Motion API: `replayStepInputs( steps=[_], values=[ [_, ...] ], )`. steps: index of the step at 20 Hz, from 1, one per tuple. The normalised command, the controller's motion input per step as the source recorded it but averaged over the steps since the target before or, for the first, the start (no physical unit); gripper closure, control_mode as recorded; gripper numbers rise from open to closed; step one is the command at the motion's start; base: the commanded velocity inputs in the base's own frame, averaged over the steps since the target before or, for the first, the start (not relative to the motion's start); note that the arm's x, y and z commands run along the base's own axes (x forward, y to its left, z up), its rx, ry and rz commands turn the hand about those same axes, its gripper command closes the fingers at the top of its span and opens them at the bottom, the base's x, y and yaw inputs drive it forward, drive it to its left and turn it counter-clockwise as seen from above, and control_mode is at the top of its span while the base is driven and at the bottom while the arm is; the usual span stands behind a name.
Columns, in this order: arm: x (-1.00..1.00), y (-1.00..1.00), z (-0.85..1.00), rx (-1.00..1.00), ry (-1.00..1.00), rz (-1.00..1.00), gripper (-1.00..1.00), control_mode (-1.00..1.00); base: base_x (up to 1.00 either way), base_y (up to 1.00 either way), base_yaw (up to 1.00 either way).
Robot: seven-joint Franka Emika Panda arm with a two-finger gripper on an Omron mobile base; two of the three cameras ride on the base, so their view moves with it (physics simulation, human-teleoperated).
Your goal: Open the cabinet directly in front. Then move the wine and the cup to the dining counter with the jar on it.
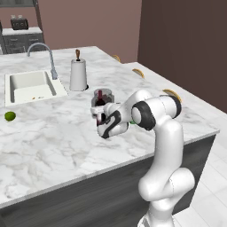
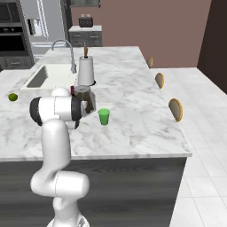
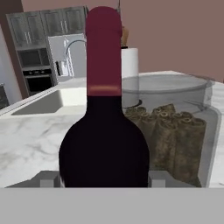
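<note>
Risk first, at the left of the hand view: the white sink (image 3: pixel 43 103) edge lies beyond the wine (image 3: pixel 104 144), and a bottle released while tilted could topple toward it. To the right the jar (image 3: pixel 183 135) stands just beside the bottle, so a sideways nudge could knock glass on glass. The wine stands upright between the fingers of the tool (image 1: pixel 103 119), low over the marble worktop (image 1: pixel 53 142), jaws spread wide around its body; whether they grip it I cannot tell. The cup (image 2: pixel 103 116) already stands near the jar
</note>
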Motion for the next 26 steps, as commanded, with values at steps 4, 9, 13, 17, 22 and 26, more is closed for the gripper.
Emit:
replayStepInputs(
  steps=[4, 9, 13, 17, 22, 26],
  values=[
    [-0.11, 0.00, -0.07, 0.00, -0.14, 0.00, 1.00, -1.00, 0.00, 0.00, 0.00],
    [-0.04, 0.00, -0.01, 0.00, -0.09, 0.00, 1.00, -1.00, 0.00, 0.00, 0.00],
    [0.00, 0.00, 0.00, 0.00, 0.00, 0.00, 1.00, -1.00, 0.00, 0.00, 0.00],
    [0.00, 0.00, 0.00, 0.00, 0.00, 0.00, -1.00, -1.00, 0.00, 0.00, 0.00],
    [0.00, 0.00, 0.00, 0.00, 0.00, 0.00, -1.00, -1.00, 0.00, 0.00, 0.00],
    [0.00, 0.00, 0.00, 0.00, 0.00, 0.00, -1.00, -1.00, 0.00, 0.00, 0.00]
  ],
)
